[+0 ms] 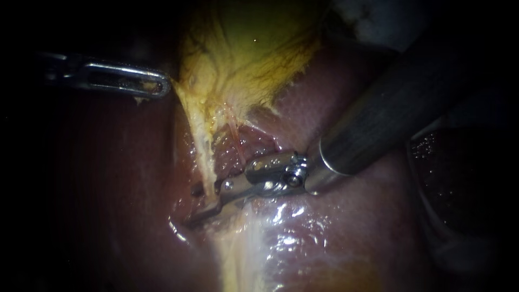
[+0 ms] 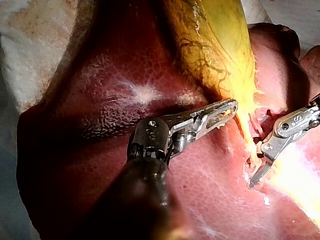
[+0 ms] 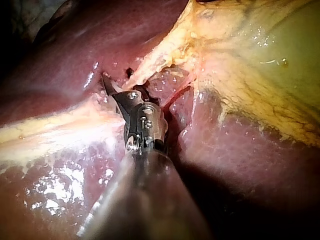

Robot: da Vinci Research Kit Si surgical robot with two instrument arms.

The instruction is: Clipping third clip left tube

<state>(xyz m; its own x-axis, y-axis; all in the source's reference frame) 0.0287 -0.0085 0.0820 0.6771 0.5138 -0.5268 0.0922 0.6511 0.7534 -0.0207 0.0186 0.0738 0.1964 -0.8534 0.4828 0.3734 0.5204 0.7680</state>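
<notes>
Liver fills most of the scene: dark red, wet and glossy on the near right. It also lies under both instruments in the wrist views.

Gallbladder sits far centre, yellow-green with a ragged yellow fringe, and narrows toward the near side. It is ahead of the left instrument's tip in its wrist view, and ahead and to the side of the right instrument in the other.

A pale band runs on the liver from the tube's lower end toward the near edge.

Right instrument has a dark shaft coming in from the upper right, a steel wrist at centre, and a tip pointing left and near. The tip lies against the lower end of the left tube and is partly hidden by it. Open or closed: cannot tell.

Left instrument comes in from the far left, well apart from the right one. Its jaws lie together at the gallbladder's left edge, closed on a shred of yellow fringe.

Left tube is a pale yellow strand running from the gallbladder's narrow end down to the right instrument's tip, stretched over the liver.

Just right of it is a thin pink strand.
</notes>
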